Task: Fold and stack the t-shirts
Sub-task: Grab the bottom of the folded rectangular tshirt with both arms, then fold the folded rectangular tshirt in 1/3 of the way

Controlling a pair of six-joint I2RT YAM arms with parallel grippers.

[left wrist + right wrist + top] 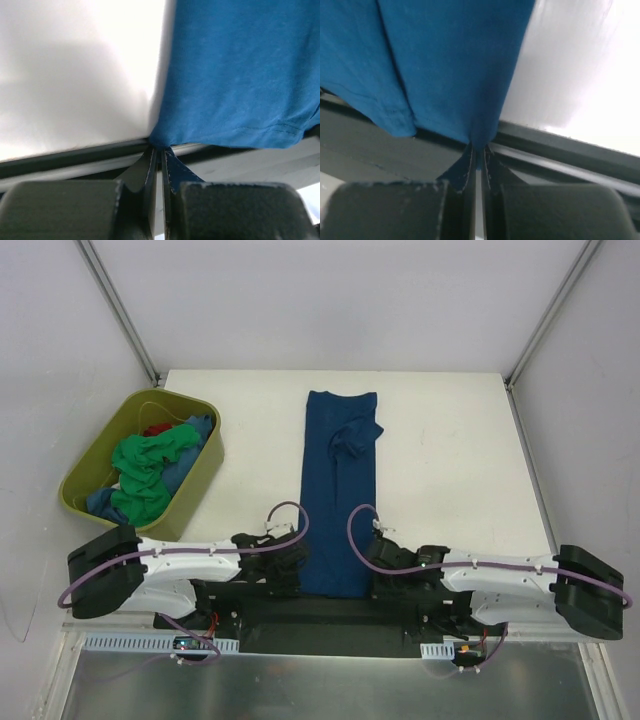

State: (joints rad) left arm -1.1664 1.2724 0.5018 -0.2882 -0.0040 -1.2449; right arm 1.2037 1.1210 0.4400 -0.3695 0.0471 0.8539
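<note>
- The left gripper (pixel 161 150), black and two-fingered, is closed down to a sliver. It pinches the near left corner of the blue cloth t-shirt (pixel 240 75) just at the table's near edge.
- The right gripper (pixel 479 150), of the same black build, is likewise clamped nearly flat. It nips the near right corner of that garment, whose stitched hem shows to the side of the pinch.
- Both white arms lie low along the near edge and reach inward from either side, so the two grippers flank the garment's near end.
- The blue cloth t-shirt lies folded lengthwise into a narrow strip, running from the near edge up the middle of the white table (pixel 450 460) almost to its far edge. A sleeve is bunched on top in the far half.
- An olive-green plastic tub (pixel 197 490) sits at the table's left side, well apart from the strip.
- In the tub lie a crumpled bright green t-shirt (pixel 145 465), a paler blue t-shirt (pixel 198 426) beside it, and a scrap of red cloth (pixel 155 428) at the far end.
- Pale grey walls enclose the table on three sides, with slanted metal posts (pixel 120 310) at the far corners.
</note>
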